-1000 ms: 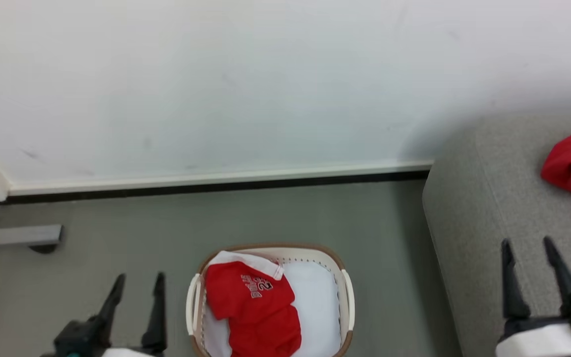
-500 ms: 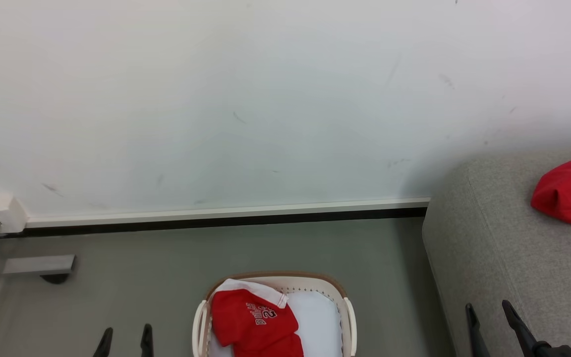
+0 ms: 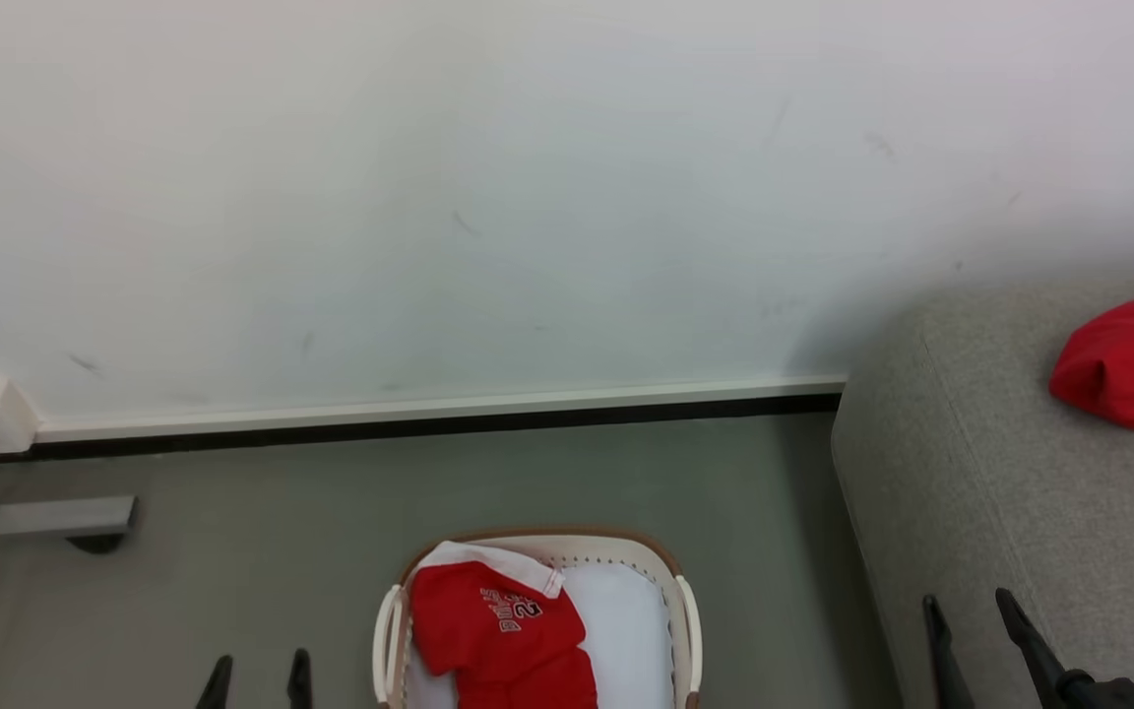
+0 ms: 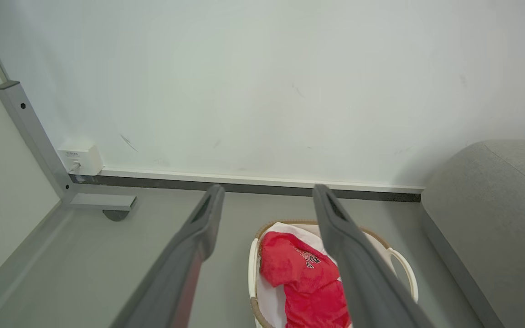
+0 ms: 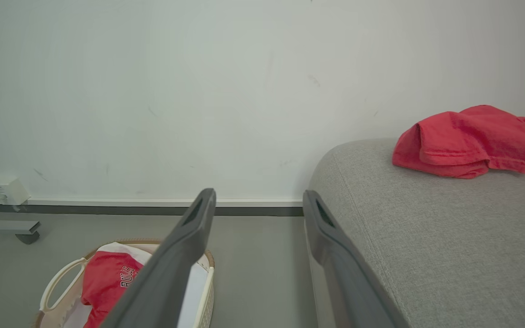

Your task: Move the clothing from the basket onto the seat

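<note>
Left fingers [image 4: 349,255] and right fingers [image 5: 335,259] point forward, both pairs spread and empty. Between them, on open floor [image 3: 331,512], the basket [image 3: 685,620] holds red clothing [image 3: 503,640]. The seat's [image 3: 1000,492] rounded edge lies to the right, with another red garment [image 3: 1128,364] on top. The wall [image 3: 528,197] stands beyond.

Head view high, tilted forward-down; wrist views lower, nearer level; all share basket [image 3: 547,536], seat [image 3: 971,492].

Red clothing [image 3: 503,640] in basket [image 3: 689,620], seat [image 3: 971,512] beside
</note>
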You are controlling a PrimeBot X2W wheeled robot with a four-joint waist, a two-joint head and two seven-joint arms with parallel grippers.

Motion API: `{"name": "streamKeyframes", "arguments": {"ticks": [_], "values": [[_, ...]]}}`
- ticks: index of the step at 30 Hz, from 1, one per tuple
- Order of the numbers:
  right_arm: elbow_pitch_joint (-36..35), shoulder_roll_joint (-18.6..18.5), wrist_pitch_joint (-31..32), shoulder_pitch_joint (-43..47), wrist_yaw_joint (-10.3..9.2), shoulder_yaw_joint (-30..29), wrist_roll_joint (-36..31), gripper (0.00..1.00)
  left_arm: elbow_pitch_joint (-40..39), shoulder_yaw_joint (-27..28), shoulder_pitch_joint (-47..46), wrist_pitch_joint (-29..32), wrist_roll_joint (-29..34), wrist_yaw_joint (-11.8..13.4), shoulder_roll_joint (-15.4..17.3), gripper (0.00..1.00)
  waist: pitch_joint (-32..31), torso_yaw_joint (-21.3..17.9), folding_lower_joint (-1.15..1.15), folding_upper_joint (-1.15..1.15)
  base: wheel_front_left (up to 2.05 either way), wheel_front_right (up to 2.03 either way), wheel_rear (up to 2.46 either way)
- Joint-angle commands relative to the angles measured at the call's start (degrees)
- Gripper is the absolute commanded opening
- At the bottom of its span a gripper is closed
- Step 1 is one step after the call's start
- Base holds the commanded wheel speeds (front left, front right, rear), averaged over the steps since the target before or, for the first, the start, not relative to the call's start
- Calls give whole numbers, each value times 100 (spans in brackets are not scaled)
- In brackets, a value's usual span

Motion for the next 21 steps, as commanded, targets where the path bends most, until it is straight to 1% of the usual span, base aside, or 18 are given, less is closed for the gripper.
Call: {"name": "streamKeyframes", "arguments": {"ticks": [1, 3, 5, 9, 11, 17, 20, 21], "values": [[-69, -15, 5, -91, -14, -24, 6, 100, 45, -46, -127, -2, 92, -47, -6, 100, 128, -56, 0, -1, 0, 0, 0], [-137, -14, 5, -154, -14, -44, -3, 100, 146, -135, -256, -3, 141, -86, -15, 100, 262, -89, 0, -1, 0, 0, 0], [-243, -14, 5, -255, -14, -82, -15, 100, 305, -280, -498, -2, 177, -126, -17, 100, 553, -114, 0, -1, 0, 0, 0], [-507, -13, 5, -592, -14, -131, 27, 100, 864, -618, -1239, -2, 342, -180, -19, 100, 1325, -156, 0, -1, 0, 0, 0], [-655, -14, 5, -802, -14, -161, 68, 100, 1185, -792, -1744, 13, 483, -162, -13, 100, 1749, -169, 0, -1, 0, 0, 0], [-1067, -11, 5, -1425, -14, -109, 166, 100, 2265, -1269, -3216, 467, 908, -195, -11, 100, 2944, -250, 0, -1, 0, 0, 0], [-1239, -11, 5, -1683, -14, -41, 214, 100, 2821, -1467, -3795, 750, 1069, -136, -15, 100, 3415, -340, 0, -1, 0, 0, 0], [-1294, -14, 5, -1752, -14, -10, 229, 100, 3008, -1502, -3969, 855, 1122, -75, -13, 100, 3548, -377, 0, -1, 0, 0, 0]]}}
